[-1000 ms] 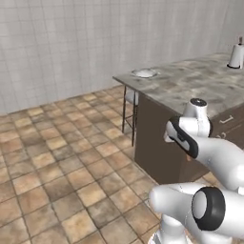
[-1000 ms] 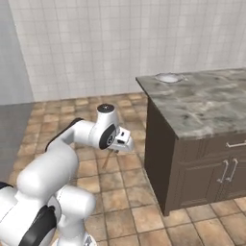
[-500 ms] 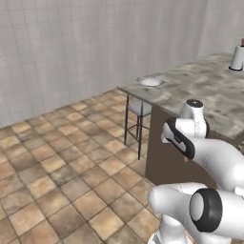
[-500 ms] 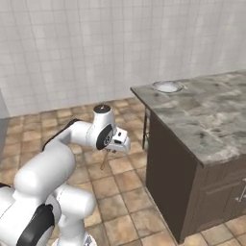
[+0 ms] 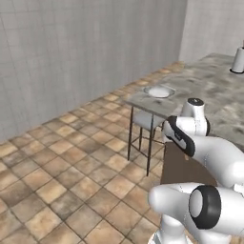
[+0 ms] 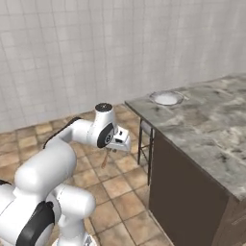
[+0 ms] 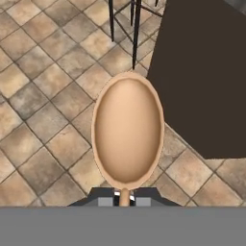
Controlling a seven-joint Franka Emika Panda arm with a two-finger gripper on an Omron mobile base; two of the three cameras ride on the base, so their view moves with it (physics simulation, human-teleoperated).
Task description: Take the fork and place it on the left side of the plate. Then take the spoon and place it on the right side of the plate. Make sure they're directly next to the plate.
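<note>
My gripper (image 7: 125, 198) is shut on the thin handle of the brown wooden spoon (image 7: 127, 129), whose oval bowl points down toward the floor tiles. In the right base view the gripper (image 6: 115, 144) hangs over the floor left of the counter, with the spoon (image 6: 104, 160) dangling below it. The plate (image 6: 166, 98), round with a grey rim, sits near the counter's corner; it also shows as the plate (image 5: 159, 90) in the left base view. The fork is hidden or too small to make out.
The marble counter (image 6: 206, 125) stands on dark cabinets (image 7: 202, 72). A metal stool (image 5: 143, 121) is tucked beside the counter's corner. A white paper towel roll (image 5: 237, 60) stands at the far back of the counter. Open tiled floor lies to the left.
The whole picture has shifted, so the base has moved; the counter and plate now sit nearer the middle. The spoon stays in the shut gripper.
</note>
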